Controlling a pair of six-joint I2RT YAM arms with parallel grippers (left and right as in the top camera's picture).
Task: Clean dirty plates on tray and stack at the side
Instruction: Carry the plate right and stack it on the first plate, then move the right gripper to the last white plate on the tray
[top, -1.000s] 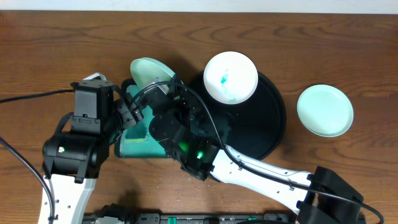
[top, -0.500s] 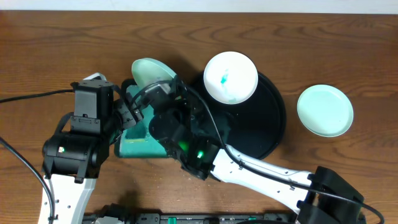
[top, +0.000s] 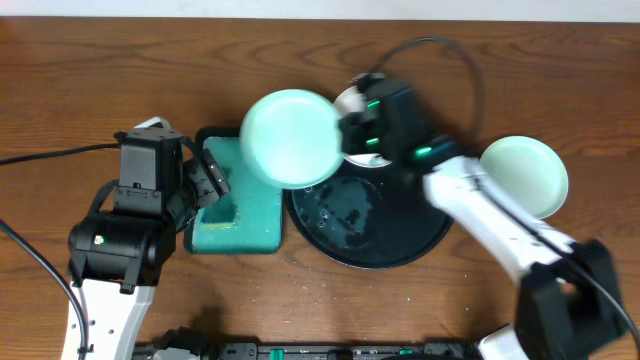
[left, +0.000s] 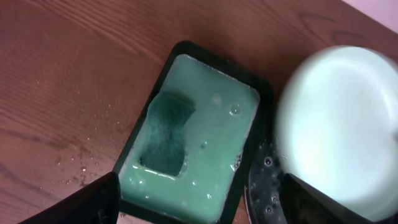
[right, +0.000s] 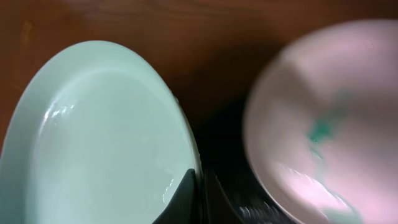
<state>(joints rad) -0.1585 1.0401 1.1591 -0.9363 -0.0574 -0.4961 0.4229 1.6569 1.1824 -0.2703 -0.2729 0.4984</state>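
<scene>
One big round shiny black tray (top: 385, 235) lies in the middle. Over its left edge hangs a small round white plate (top: 290, 138), clean. A smeared white plate (right: 323, 124) sits at the tray's back edge. A second clean white plate (top: 523, 177) waits far right, past the tray, so the held plate likely goes right; the right arm is nearer. The right gripper (right: 200, 186) pinches the hanging plate's rim, fingers pressed tight. The left gripper (top: 210, 185) is spread wide, empty.

The desk (top: 90, 70) shows brown wood grain; the tray (top: 350, 235) is glossy black. The raised plate (top: 290, 138) is pale mint-white; the second plate (right: 323, 93) carries a teal smear.
</scene>
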